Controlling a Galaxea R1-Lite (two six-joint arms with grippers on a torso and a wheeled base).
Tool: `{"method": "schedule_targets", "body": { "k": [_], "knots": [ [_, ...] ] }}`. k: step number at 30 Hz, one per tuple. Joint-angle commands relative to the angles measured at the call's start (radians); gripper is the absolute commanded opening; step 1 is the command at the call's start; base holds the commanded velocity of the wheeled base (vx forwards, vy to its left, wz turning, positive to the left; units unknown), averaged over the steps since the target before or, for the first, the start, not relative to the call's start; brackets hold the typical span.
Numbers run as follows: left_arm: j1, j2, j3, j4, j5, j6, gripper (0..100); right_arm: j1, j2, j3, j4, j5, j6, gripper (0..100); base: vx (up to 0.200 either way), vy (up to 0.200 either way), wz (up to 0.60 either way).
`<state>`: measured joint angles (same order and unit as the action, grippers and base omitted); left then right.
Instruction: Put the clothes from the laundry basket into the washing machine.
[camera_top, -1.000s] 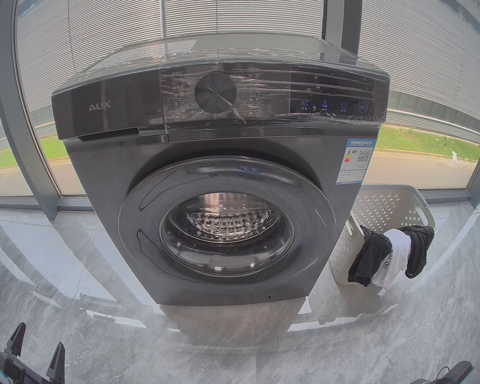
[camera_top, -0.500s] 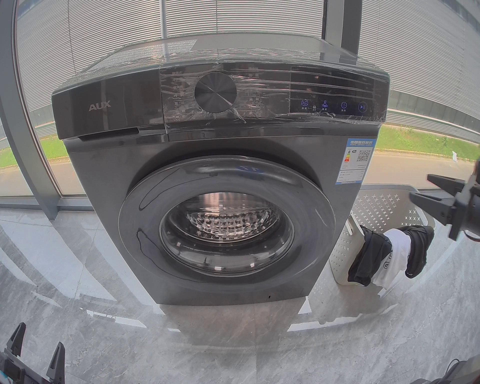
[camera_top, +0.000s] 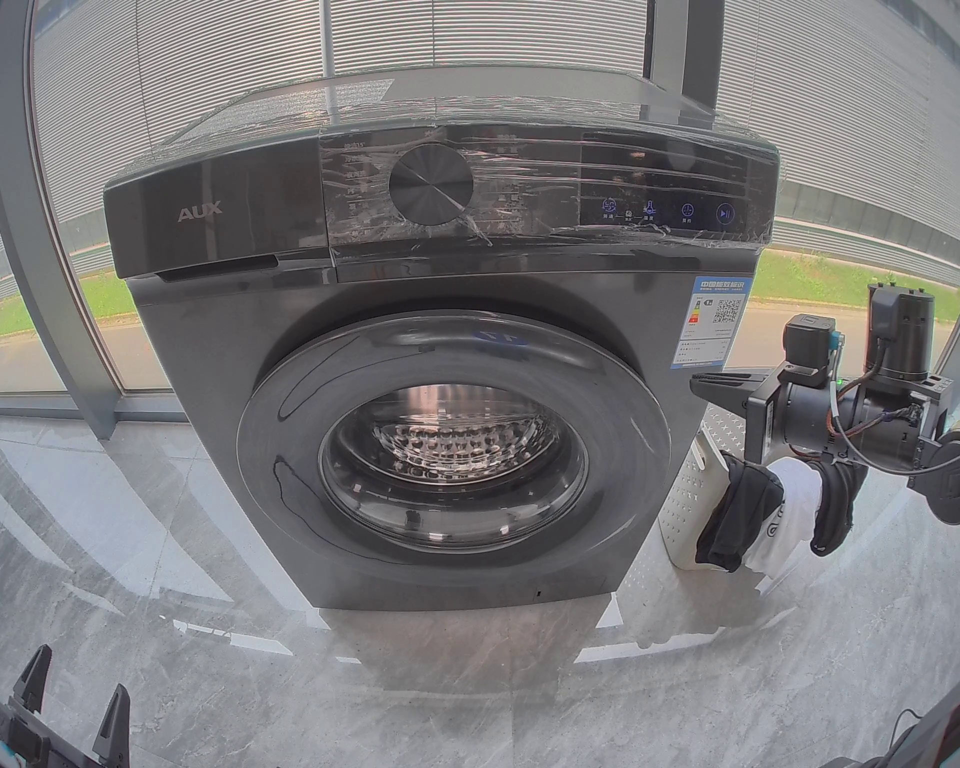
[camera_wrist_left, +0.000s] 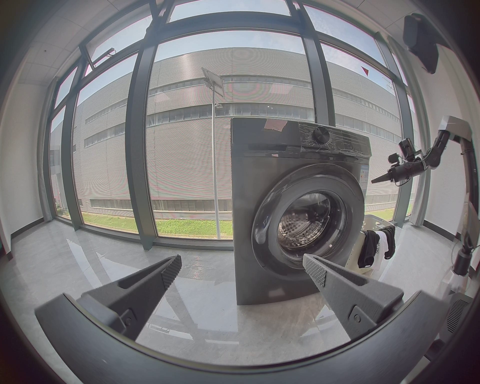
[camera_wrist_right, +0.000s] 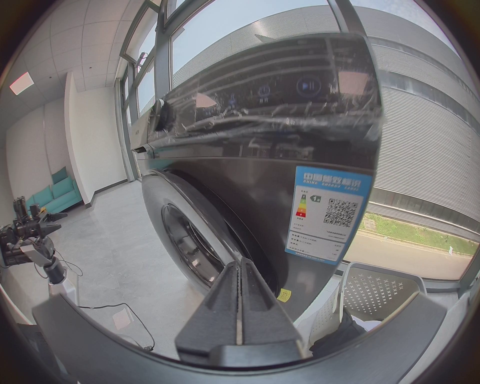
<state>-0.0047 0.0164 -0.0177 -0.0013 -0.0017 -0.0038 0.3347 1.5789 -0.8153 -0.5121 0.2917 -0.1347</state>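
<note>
door-opening step, i judge: right hand (camera_top: 702, 384), pressed together, hangs just right of the shut washing machine (camera_top: 220, 330). next calls for catching the door (camera_top: 300, 430) by its edge.

Closed door (camera_top: 300, 450) (glass-fronted) bars the drum (camera_top: 458, 440); laundry basket (camera_top: 690, 497) open above.

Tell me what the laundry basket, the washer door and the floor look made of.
Laundry basket: white matte plastic, likely; its walls are moulded with small holes. Washer door: glossy dark ring, probably plastic, around a clear window, glass or plastic; both show reflections. Floor: polished grey veined stone or tile; it shows mirror-like reflections.
</note>
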Motion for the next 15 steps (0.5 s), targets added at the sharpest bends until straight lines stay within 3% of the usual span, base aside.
{"method": "schedule_targets", "body": {
  "k": [1,15],
  "knots": [
    [0.000,-0.016,0.018,0.000,0.000,-0.001,100,-0.009,0.096,-0.019,-0.039,0.000,0.001,0,0.000,0.000,0.00],
    [0.000,-0.016,0.018,0.000,0.000,-0.001,100,-0.009,0.191,-0.071,-0.118,0.001,0.006,0,0.000,0.000,0.00]
  ]
}}
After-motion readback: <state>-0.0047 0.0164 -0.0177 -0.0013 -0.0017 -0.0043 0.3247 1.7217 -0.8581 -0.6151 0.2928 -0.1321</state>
